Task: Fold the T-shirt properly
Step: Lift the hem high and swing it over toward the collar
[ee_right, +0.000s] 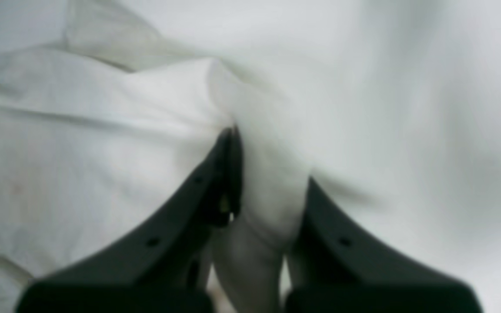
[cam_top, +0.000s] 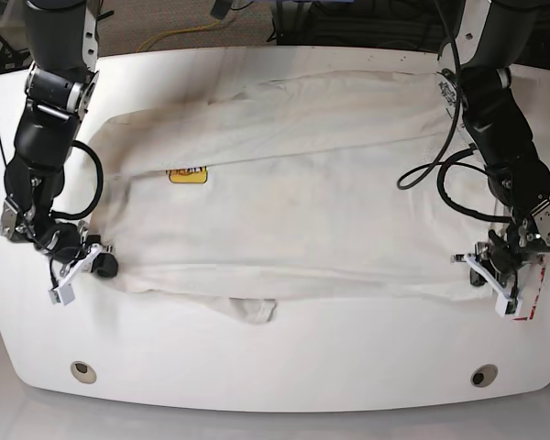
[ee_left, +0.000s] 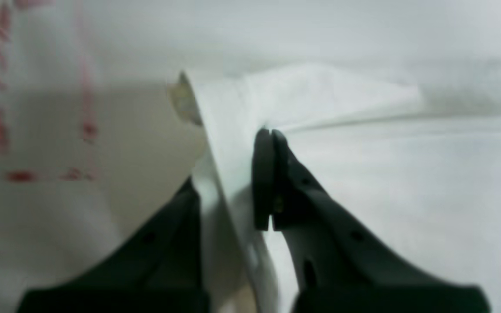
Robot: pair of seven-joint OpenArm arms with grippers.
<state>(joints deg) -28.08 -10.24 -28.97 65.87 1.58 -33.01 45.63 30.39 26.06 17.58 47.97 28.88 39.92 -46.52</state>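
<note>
**A:** Where is the shirt, and how does it lie?

**B:** The T-shirt [cam_top: 302,192] is spread sideways across most of a white table [cam_top: 284,367], pale cloth on a pale top. A small yellow-orange patch label [cam_top: 188,174] shows left of centre. The far long edge appears already folded over, and a loose flap hangs from the near edge.

**A:** And the arms?

**B:** One works each end of the near edge. The left gripper [ee_left: 268,143], at the right of the overhead view, has its jaws pressed together on a fold of the shirt; its wrist view shows cloth pinched between the tips. The right gripper [ee_right: 233,143], at the overhead view's left, pinches a bunched ridge of fabric in the same way.

**A:** So which step is this?

**B:** I'd judge a lengthwise fold: both near corners are gripped, ready to be carried.

**A:** What does the next move need?

**B:** Probably drawing both raised ends toward the near side, level and taut, pulling the shirt along without dragging the flap crooked.
</note>
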